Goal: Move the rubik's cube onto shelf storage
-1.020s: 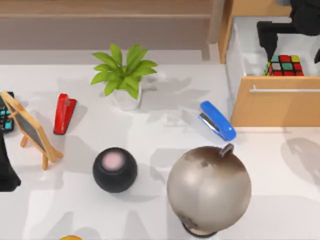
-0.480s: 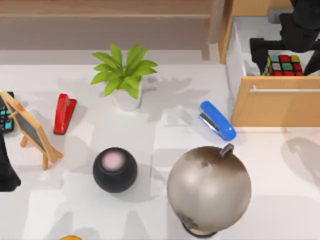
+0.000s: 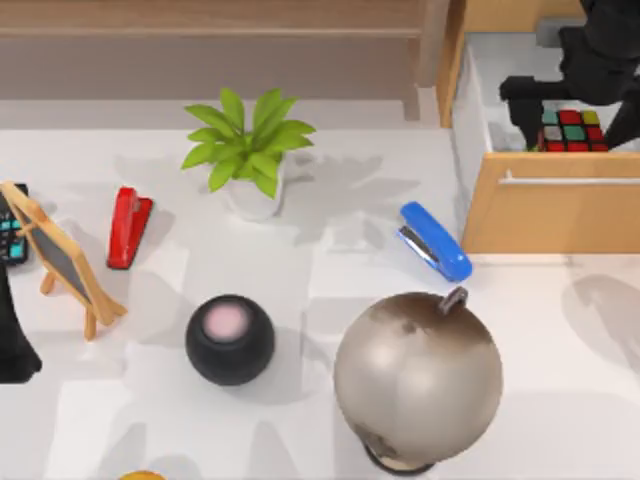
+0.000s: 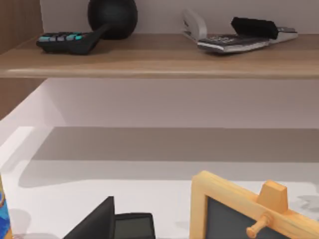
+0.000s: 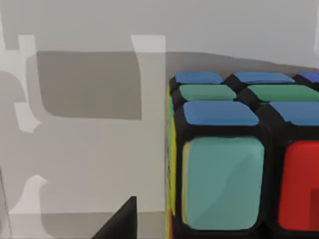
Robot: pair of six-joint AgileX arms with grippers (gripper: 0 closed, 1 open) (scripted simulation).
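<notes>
- left arm [image 3: 15, 345] parked at the table's far left edge, dark shape beside the small wooden-framed chalkboard easel [image 3: 62, 262]; cannot tell how its pincer stands
- dark calculator with teal keys [image 3: 10, 240] just behind the easel at the left edge
- red stapler [image 3: 128, 227] lying flat on the white table [image 3: 300, 280], near the easel
- black speaker ball with pink top [image 3: 229, 339] in front of the stapler, apart from it
- green leafy plant in white pot [image 3: 250, 150] upright, near the table's back, middle-left
- long light-wood shelf storage with grey-brown back panel [image 3: 210, 45] runs along the back, behind the plant; wooden upright at its right end
- large grey-brown globe on dark base [image 3: 418, 378] at front centre; blue stapler [image 3: 435, 241] lies angled just behind it
- light-wood drawer cabinet with metal bar handle [image 3: 555, 205] at right, drawer pulled open
- small rubik's cube of coloured stickers on black grid [image 3: 570, 131] sits inside the open drawer, against its front wall; not on the shelf; close up in the right wrist view [image 5: 239, 164]
- right gripper [image 3: 572, 105] over the drawer, fingers spread either side of the cube, one finger at the cube's left, not clamped on it
</notes>
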